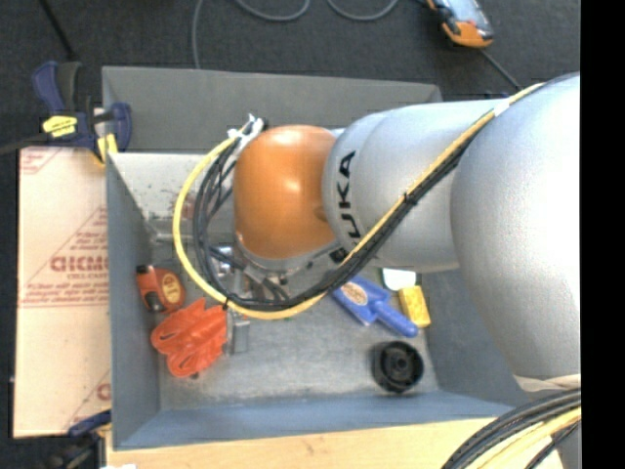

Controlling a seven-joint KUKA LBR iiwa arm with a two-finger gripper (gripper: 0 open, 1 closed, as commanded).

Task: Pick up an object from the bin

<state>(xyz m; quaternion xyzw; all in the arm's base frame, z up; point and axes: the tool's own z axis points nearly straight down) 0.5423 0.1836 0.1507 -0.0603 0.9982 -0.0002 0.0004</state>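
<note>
Arm (pixel 439 193) over bin (pixel 293 399) — orange lump (pixel 190 335), blk cap (pixel 396 367), blue tool (pixel 366 304) inside.

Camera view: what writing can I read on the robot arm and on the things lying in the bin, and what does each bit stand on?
"KUKA": black letters running along the silver arm, partly crossed by a cable.
Round label on the small orange thing at the left of the bin: too small to read.
Red-orange thing, blue thing, yellow thing, black round thing: no writing to be made out.
</note>
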